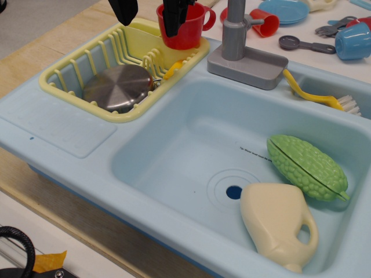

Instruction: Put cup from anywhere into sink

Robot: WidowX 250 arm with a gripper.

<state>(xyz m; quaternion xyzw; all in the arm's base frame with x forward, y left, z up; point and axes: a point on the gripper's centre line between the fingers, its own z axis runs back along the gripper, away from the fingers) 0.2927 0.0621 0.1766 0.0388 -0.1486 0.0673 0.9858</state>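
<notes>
The red cup [188, 29] stands upright at the far right corner of the yellow dish rack [69, 78], its handle pointing right. My gripper [149, 16] hangs over the rack's far edge and is open. Its left finger is above the rack, well clear of the cup. Its right finger [173, 20] overlaps the cup's left rim; I cannot tell whether it touches it. The pale blue sink [174, 145], with a dark drain hole [234, 192], lies in front of and to the right of the cup. The grey faucet [235, 35] stands just right of the cup.
A steel lid [119, 87] lies in the rack. A green gourd [307, 168] and a cream pitcher [278, 223] lie in the sink's right part. A yellow brush [316, 95] rests on the rim. Behind are a smaller red cup [265, 22], a blue cup [353, 40], a blue plate [284, 10] and a grey spoon [304, 44].
</notes>
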